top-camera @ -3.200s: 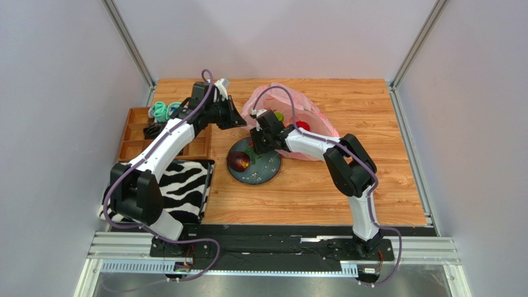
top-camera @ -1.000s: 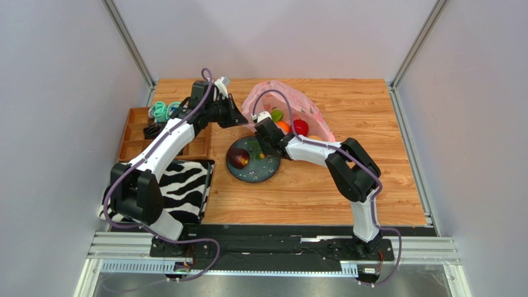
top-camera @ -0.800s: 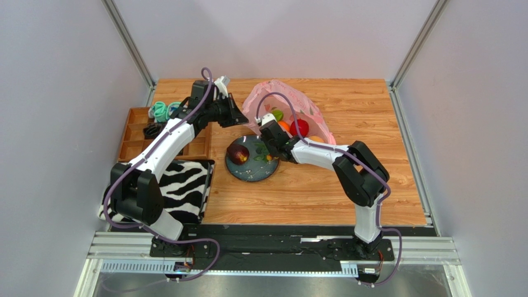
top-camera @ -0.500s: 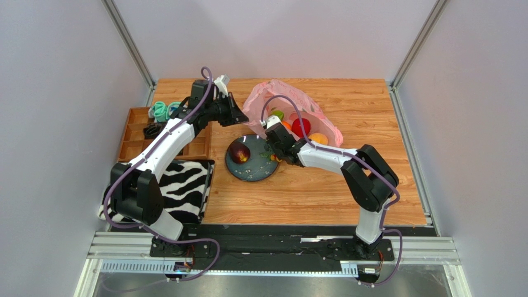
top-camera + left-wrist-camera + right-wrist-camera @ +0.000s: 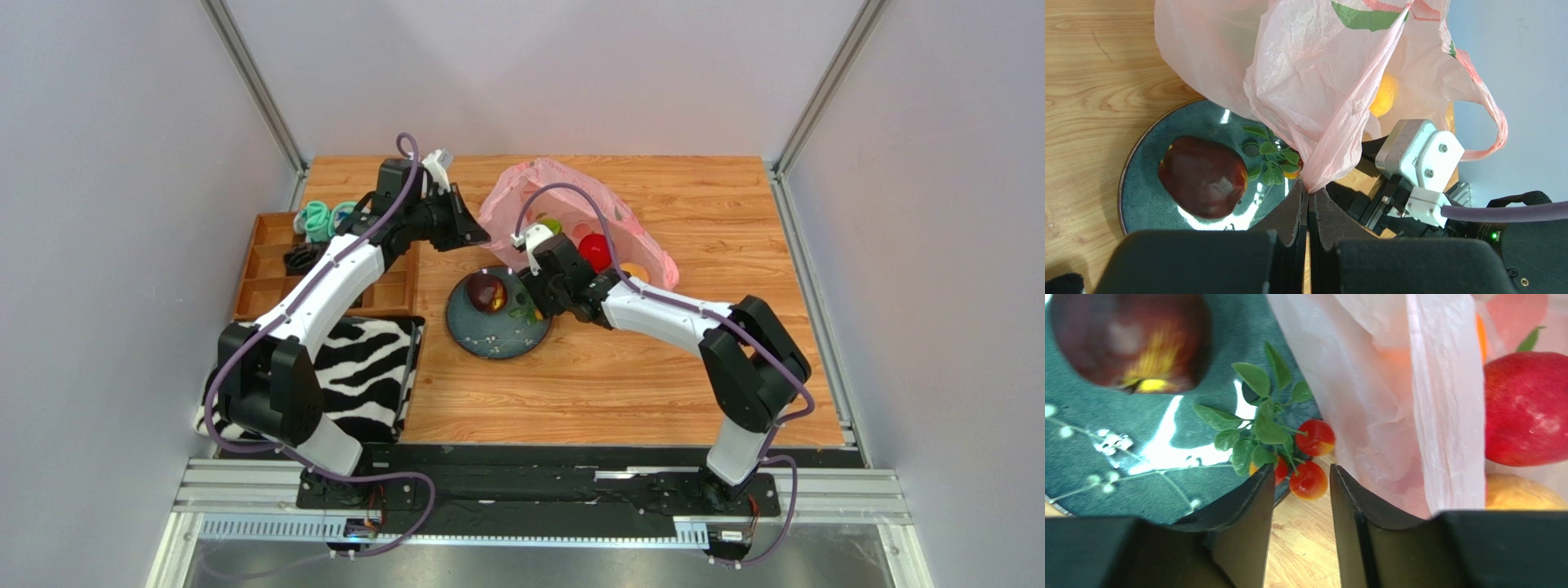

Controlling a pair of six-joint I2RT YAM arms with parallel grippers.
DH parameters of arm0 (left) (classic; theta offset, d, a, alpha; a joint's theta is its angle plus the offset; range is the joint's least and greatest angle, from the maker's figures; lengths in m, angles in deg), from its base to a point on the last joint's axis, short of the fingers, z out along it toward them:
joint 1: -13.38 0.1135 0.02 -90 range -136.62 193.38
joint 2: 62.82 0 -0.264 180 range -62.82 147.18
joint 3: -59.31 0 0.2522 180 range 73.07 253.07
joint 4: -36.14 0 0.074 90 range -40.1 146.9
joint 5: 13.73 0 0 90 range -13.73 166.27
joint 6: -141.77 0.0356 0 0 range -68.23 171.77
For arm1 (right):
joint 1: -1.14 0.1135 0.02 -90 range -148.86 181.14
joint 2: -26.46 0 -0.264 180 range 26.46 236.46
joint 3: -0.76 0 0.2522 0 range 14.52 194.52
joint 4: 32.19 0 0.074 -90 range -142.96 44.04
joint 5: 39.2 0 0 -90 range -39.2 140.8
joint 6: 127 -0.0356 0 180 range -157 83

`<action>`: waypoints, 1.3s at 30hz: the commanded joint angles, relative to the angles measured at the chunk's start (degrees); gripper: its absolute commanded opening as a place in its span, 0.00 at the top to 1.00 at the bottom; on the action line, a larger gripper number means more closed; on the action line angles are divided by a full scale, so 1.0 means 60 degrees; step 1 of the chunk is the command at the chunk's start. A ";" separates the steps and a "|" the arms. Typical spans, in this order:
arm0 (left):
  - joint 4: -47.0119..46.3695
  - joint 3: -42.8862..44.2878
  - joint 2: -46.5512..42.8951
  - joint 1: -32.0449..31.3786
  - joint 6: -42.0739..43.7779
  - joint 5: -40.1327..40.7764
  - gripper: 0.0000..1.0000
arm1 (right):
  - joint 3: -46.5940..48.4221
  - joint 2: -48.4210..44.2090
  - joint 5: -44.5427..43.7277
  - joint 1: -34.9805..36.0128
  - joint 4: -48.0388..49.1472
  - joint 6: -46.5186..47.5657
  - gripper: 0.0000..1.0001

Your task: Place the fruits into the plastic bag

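The pink plastic bag (image 5: pixel 577 218) lies at the table's back middle with a red apple (image 5: pixel 596 251), a green fruit (image 5: pixel 551 228) and orange fruits inside. My left gripper (image 5: pixel 474 235) is shut on the bag's edge (image 5: pixel 1315 177) and holds it up. On the dark plate (image 5: pixel 472 333) lie a dark purple fruit (image 5: pixel 488 293) and red berries with green leaves (image 5: pixel 1306 462). My right gripper (image 5: pixel 1301 473) is open, its fingers either side of the berries at the plate's right rim, beside the bag (image 5: pixel 1389 404). The apple (image 5: pixel 1524 410) shows through the bag.
A wooden compartment tray (image 5: pixel 272 263) with teal and black items stands at the left. A zebra-striped cloth (image 5: pixel 363 368) lies at the front left. Grey walls enclose the wooden table (image 5: pixel 673 387).
My right arm has swung its elbow to the right and its gripper has risen a little at the berries at the plate's rim. The purple fruit has shifted toward the plate's back. The left gripper keeps holding the bag.
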 commanded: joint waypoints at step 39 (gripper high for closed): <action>0.0255 0.0032 -0.0623 0.0059 0.0188 0.0141 1.00 | 0.0376 -0.1044 0.0614 -0.0143 -0.0523 0.0633 0.91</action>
